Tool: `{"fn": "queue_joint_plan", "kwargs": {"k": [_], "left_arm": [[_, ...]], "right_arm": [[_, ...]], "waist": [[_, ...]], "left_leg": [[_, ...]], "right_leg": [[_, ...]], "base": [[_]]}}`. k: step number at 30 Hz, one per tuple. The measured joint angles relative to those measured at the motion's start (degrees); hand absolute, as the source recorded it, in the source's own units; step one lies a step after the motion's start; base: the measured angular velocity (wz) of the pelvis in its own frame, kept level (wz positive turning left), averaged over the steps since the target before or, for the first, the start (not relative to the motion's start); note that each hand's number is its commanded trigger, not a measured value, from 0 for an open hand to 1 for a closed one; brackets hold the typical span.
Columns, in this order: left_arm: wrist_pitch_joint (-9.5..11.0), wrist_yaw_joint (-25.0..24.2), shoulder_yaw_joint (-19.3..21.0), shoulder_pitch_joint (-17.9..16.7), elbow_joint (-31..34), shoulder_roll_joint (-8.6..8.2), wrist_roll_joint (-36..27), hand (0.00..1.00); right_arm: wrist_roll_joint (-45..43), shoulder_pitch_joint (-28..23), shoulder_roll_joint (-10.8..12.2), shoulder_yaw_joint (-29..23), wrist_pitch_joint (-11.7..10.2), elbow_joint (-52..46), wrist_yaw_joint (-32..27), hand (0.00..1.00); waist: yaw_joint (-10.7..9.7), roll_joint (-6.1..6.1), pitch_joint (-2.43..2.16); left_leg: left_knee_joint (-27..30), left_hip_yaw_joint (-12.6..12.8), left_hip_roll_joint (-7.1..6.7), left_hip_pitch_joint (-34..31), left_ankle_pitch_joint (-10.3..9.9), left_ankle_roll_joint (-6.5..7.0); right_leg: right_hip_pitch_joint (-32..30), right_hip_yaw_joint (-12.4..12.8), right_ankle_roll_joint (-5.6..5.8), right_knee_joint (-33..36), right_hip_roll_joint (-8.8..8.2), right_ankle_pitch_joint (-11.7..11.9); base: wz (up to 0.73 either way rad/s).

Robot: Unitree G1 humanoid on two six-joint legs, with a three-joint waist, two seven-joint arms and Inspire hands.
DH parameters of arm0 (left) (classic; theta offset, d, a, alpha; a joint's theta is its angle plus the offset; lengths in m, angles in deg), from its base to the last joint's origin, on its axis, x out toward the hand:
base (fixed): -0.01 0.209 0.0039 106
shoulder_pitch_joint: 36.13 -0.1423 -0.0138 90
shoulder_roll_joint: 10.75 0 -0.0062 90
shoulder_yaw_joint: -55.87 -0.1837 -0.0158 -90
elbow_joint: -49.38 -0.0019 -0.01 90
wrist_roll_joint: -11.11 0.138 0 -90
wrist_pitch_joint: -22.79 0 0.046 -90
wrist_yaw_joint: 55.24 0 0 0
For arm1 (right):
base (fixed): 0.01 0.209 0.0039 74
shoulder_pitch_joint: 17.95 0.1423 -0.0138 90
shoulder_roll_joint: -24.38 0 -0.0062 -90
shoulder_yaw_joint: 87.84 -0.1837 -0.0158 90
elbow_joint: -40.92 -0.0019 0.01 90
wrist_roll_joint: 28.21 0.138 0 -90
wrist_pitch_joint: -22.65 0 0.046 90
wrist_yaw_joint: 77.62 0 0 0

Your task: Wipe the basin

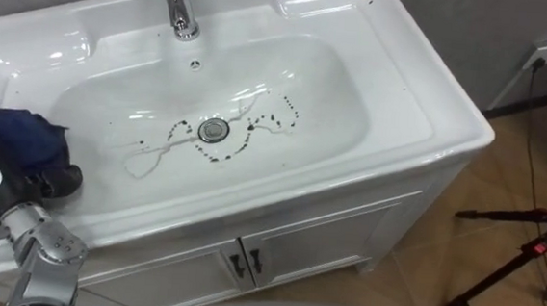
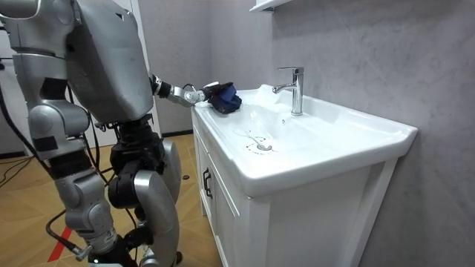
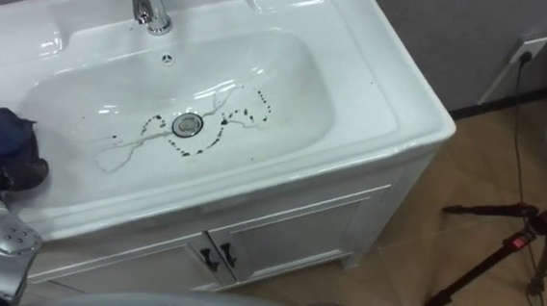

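**Cloth at the basin's left rim, marks around the drain**

The robot stands against the front of a white bench (image 1: 432, 97) with a basin (image 1: 326, 89) sunk into it. The room view shows this from the side, with the robot's left arm stretched out over the bench's far end. It also shows a shelf (image 2: 267, 5) on the grey wall above.

The eye views look down at a slant and show more. Two cupboard doors (image 1: 306, 237) with dark handles sit under the bench. A black tripod (image 1: 517, 262) stands on the wooden floor to the right, and a wall socket (image 1: 543, 56) is behind it. The chrome tap (image 1: 178, 6) stands at the back of the basin.

A bunched dark blue cloth (image 1: 19, 135) rests on the basin's left rim. The left hand (image 1: 59, 179) has its dark fingers open against the cloth, not gripping it.

Dark dotted marks (image 1: 281, 115) and thin streaks ring the drain (image 1: 214, 130), well apart from the cloth. In the room view they are a faint smudge.

The right hand (image 2: 100, 248) hangs low at the robot's side in the room view. Whether it is open or closed cannot be told.
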Motion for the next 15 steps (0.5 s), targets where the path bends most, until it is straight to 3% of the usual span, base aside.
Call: {"fn": "queue_joint_plan", "kwargs": {"k": [1,2,3,15], "left_arm": [[0.0,0.0,0.0,0.1,-0.6,0.04,0.2,0.30],[0.1,0.0,0.0,0.3,-1.4,0.14,0.6,0.75],[0.0,0.0,0.0,0.3,-1.7,0.16,0.9,1.00],[0.0,2.0,0.1,0.6,-3.0,0.49,2.5,1.00]], "right_arm": [[-0.9,0.0,0.0,0.0,0.1,0.2,0.0,0.00],[-1.8,0.1,0.0,0.1,0.2,0.2,-0.1,0.00],[-2.3,0.1,0.0,0.1,0.5,0.2,-0.1,0.00],[-11.7,0.2,-0.1,-0.1,3.7,-0.2,-1.3,0.00]], "waist": [[0.0,0.03,-0.01],[0.0,0.11,-0.03],[0.0,0.20,-0.07],[0.9,0.25,-0.56]], "left_leg": [[0.1,0.0,0.03,0.0,0.0,-0.01],[0.1,0.0,0.05,-0.1,0.0,-0.02],[0.2,0.0,0.06,-0.1,0.0,-0.02],[0.5,0.1,-0.03,-0.7,0.0,-0.02]], "right_leg": [[-0.1,0.0,-0.06,0.1,0.02,0.0],[-0.1,0.0,-0.12,0.1,0.04,-0.1],[-0.2,0.1,-0.13,0.1,0.06,-0.1],[-1.4,0.8,-0.27,0.9,0.15,0.0]], "base": [[0.00],[0.00],[0.00],[-0.03]]}}
